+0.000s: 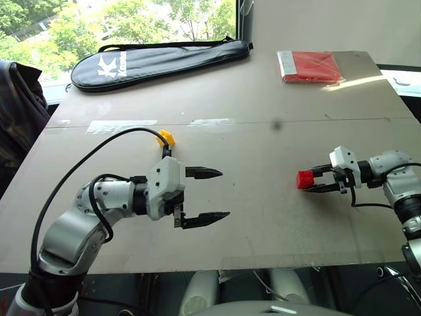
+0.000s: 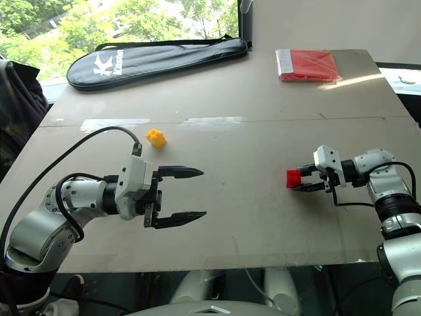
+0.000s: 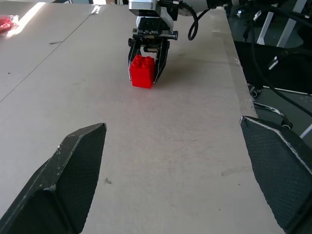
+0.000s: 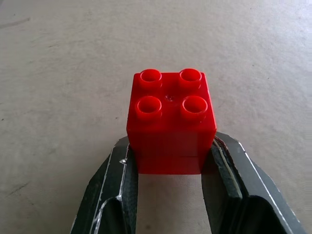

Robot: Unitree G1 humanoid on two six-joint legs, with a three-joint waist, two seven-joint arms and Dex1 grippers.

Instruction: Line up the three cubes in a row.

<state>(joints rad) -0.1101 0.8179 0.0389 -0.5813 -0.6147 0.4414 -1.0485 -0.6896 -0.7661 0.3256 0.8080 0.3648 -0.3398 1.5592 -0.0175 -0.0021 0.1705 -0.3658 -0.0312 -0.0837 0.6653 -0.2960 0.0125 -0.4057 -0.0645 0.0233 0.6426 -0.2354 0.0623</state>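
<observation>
1. Right gripper (image 1: 314, 182) is clamped on the small red studded plastic brick (image 1: 304, 180), low over the grey-brown tabletop (image 1: 263, 138).
2. Left gripper (image 1: 209, 195) hangs wide apart, holding nothing.
3. I'd set red down square, in line with the small yellow plastic brick (image 2: 156, 137) far across the table.
4. No containers here, just a black zipped racket bag (image 1: 158, 60), shut.

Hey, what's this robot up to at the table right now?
The robot is lining up small plastic studded bricks on a grey table. Its right gripper has its jaws shut on the red brick, holding it studs-up at the table's right side. The left gripper hangs with its jaws wide open and holds nothing, just in front of the yellow brick, which sits alone on the table. A black racket bag and a flat red packet lie at the far edge.
</observation>
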